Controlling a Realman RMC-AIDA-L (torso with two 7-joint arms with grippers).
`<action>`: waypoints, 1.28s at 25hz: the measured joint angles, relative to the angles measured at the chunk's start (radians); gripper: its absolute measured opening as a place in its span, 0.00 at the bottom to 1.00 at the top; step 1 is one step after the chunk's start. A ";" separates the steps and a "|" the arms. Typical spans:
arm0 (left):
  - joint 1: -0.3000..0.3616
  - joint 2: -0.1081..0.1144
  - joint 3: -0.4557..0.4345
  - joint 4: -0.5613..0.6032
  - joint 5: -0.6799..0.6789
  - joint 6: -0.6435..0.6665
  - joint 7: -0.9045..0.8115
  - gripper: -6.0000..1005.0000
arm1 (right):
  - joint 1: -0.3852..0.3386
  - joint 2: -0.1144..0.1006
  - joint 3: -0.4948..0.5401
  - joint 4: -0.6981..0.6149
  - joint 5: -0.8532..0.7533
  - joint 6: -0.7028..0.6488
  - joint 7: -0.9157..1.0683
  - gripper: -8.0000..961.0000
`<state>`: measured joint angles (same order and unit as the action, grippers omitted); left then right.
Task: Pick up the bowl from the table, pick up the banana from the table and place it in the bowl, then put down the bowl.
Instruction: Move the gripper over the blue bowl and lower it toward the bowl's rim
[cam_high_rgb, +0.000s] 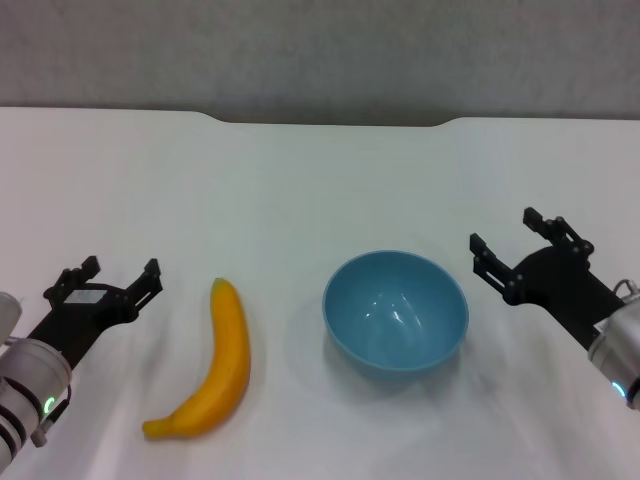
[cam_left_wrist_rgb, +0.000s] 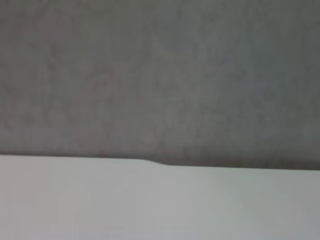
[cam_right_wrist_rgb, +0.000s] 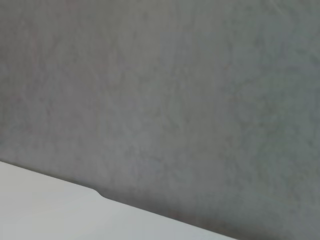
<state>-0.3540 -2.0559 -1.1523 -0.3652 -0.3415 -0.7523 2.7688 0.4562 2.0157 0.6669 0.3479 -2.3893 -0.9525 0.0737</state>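
Nothing grasped yet

You had both end effectors, left (cam_high_rgb: 118, 275) and right (cam_high_rgb: 508, 235), spread wide and empty; bowl (cam_high_rgb: 396, 311) sat at banana's (cam_high_rgb: 216, 367) 3 o'clock on the tabletop (cam_high_rgb: 300, 180). Glossy, likely slippery: pinch its rim.

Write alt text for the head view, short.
A yellow banana and an empty light blue bowl lie side by side, apart, on a white table. The open left hand hovers left of the banana, the open right hand right of the bowl.

No readable text, labels or numbers anywhere.
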 joint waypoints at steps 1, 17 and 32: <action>0.002 0.001 0.009 -0.006 0.000 -0.004 -0.001 0.89 | -0.006 0.000 0.002 0.000 0.000 -0.001 -0.001 0.84; 0.023 0.007 -0.004 0.000 -0.014 -0.046 0.008 0.89 | -0.018 0.001 -0.007 0.043 -0.004 -0.006 -0.009 0.84; 0.066 0.022 0.071 -0.155 0.003 0.017 -0.006 0.89 | -0.038 -0.009 -0.006 0.142 -0.007 0.048 -0.028 0.84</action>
<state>-0.2882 -2.0339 -1.0812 -0.5207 -0.3388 -0.7349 2.7630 0.4180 2.0067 0.6609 0.4902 -2.3958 -0.9041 0.0458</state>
